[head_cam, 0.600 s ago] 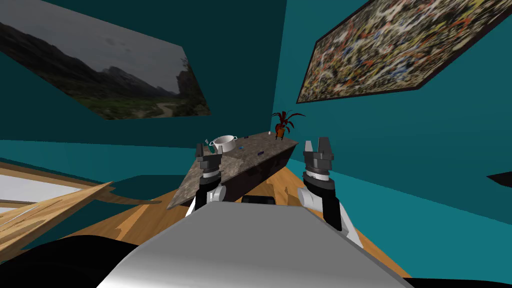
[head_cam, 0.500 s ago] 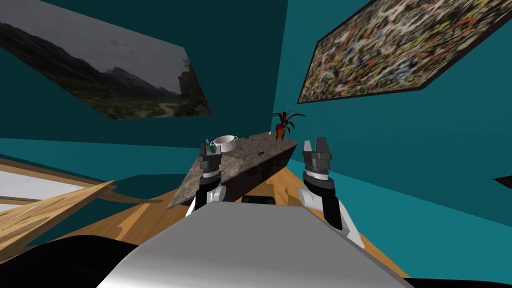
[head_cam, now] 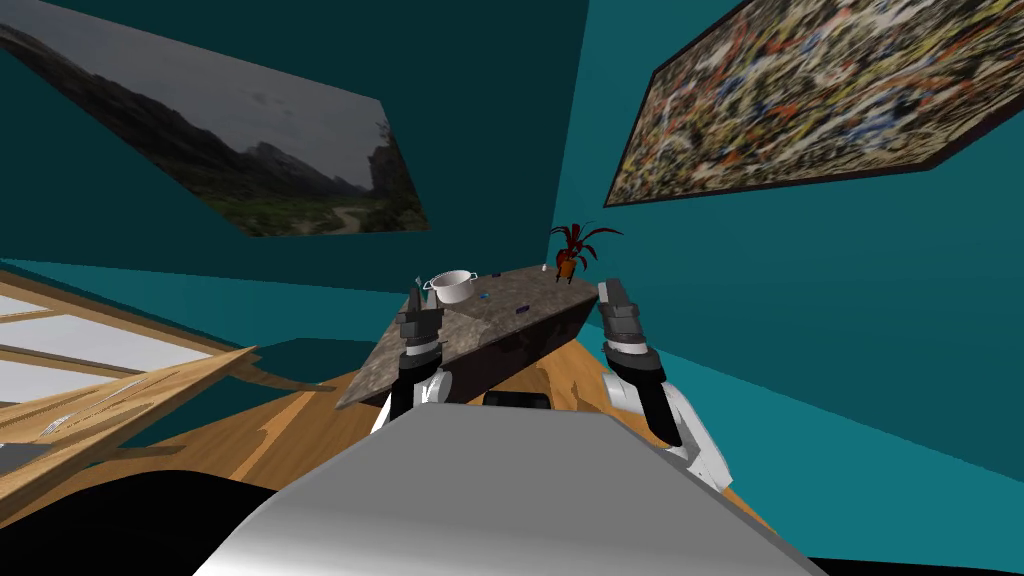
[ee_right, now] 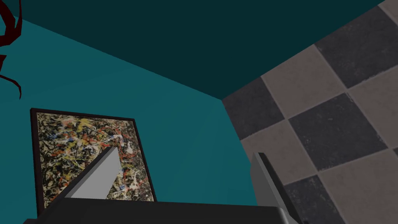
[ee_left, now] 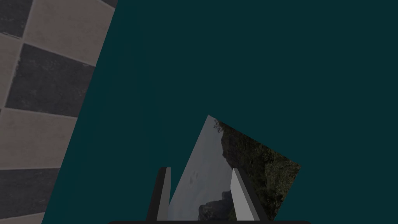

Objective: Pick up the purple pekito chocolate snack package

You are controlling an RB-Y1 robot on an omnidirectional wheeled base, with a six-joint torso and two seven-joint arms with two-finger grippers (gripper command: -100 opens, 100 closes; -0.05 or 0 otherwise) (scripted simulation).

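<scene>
Head view shows the package (head_cam: 522,309), a small purple thing lying on the table (head_cam: 480,328) between the pot (head_cam: 452,287) and the plant (head_cam: 570,255), nearer the table's right edge. Both arms are raised, and neither touches the package. The left gripper (head_cam: 414,300) shows by the table's left side just beside the pot, well apart from the package. Its fingers are parted narrowly and hold nothing. The right gripper (head_cam: 608,290) shows off the table's right edge, nearer the package, with its fingers spread wide and empty.

Dim, even render light, flat colours, no glare, walls splayed and tilted toward the corners
</scene>
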